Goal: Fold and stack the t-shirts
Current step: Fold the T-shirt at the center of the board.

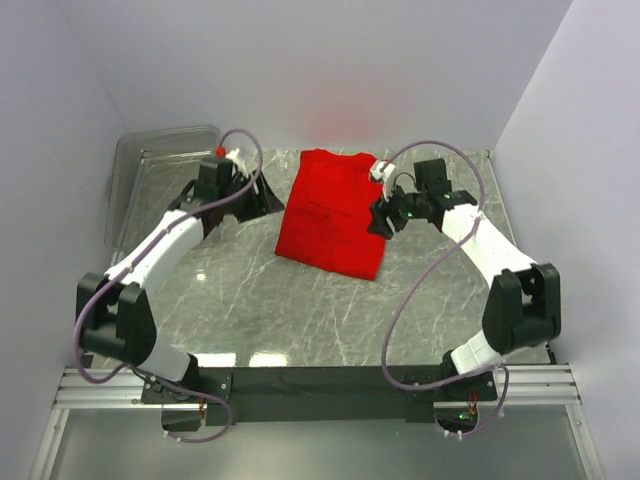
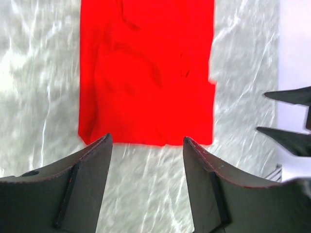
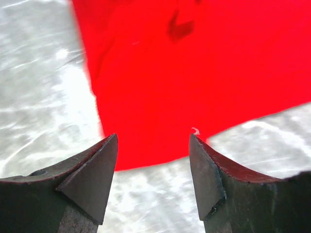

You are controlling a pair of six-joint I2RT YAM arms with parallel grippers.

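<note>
Left gripper's fingers [image 2: 82,189] looking dark and wedge-shaped, thin red line running along their edges, right gripper's fingers [image 3: 87,184] tapering to matching matte grey points, behind the fingers left arm [image 1: 165,245] and right arm [image 1: 480,245] showing white shells between chunky black joints, lilac cables [image 1: 437,143] looping alongside.

Grey marble-look table [image 1: 300,300], white-veined and glossy. Lying flat on it toward the far middle: red t-shirt [image 1: 332,225], folded into a rough rectangle, slightly skewed, lightly creased. Standing at the far left corner, apart from the t-shirt: clear plastic bin [image 1: 150,165].
</note>
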